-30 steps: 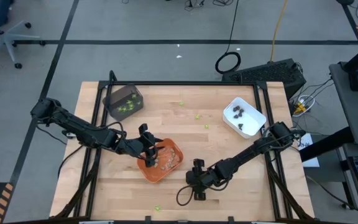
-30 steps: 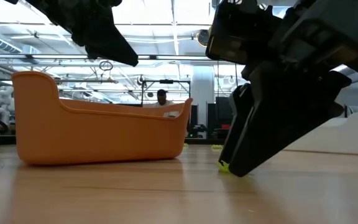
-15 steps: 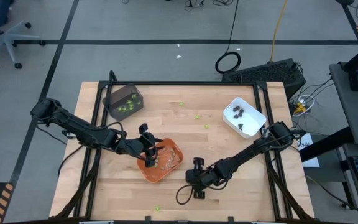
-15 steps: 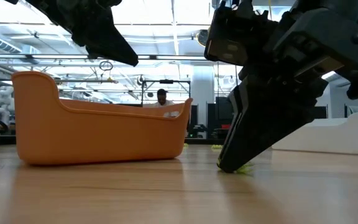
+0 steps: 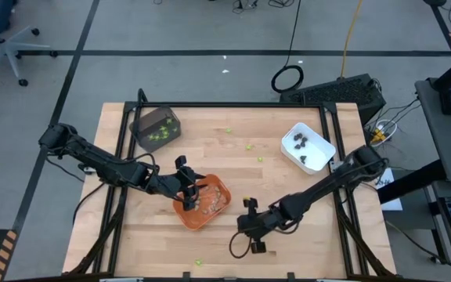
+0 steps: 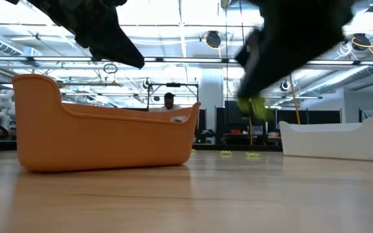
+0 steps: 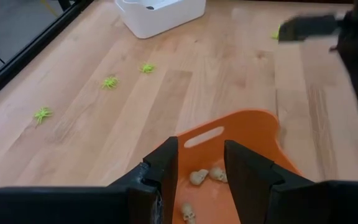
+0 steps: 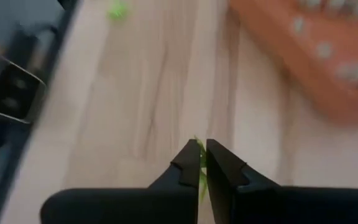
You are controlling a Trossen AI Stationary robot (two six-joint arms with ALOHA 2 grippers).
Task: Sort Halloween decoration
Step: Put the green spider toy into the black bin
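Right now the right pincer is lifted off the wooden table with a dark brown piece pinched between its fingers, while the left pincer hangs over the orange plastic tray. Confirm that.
Not quite: the piece in the right pincer is lime-green, not dark brown, as the right wrist view and low view show. The rest holds: that pincer is off the wooden table, and the left pincer hangs over the orange plastic tray.

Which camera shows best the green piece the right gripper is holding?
The right wrist view: the green piece sits pinched between the right gripper fingertips. The low view shows a blurred green blob; the high view barely shows it; the left wrist view doesn't.
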